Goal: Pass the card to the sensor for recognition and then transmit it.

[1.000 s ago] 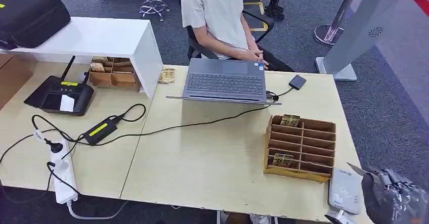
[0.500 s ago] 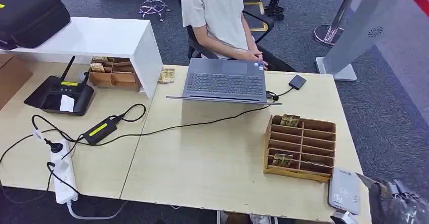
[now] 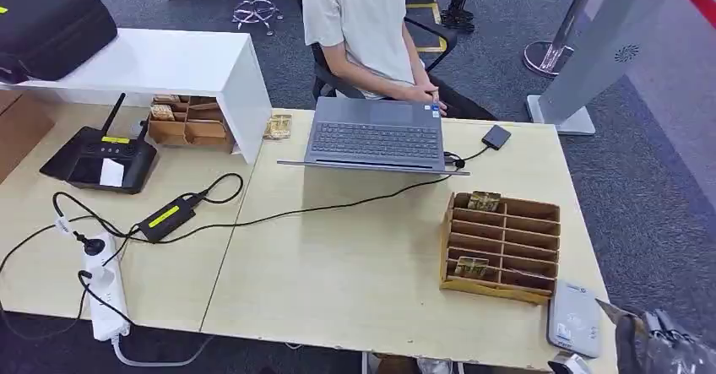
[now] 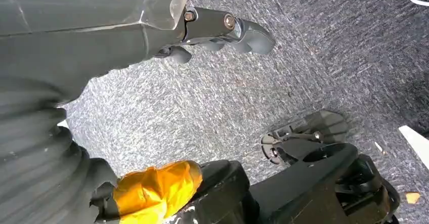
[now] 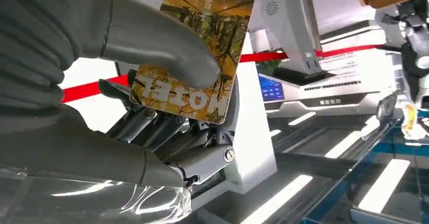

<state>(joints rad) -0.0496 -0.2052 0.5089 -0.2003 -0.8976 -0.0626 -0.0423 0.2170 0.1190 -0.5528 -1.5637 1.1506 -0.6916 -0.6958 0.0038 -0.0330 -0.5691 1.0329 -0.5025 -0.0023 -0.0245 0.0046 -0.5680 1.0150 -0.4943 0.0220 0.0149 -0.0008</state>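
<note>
The counter looks like pale, matt wood laminate. At its right end the slotted box is bare brown wood, and just beside it the sensor is smooth light-grey plastic. The card has a glossy printed face, probably plastic. The right hand shows matt grey plastic covers and bare metal links. The floor is rough, speckled carpet.
</note>
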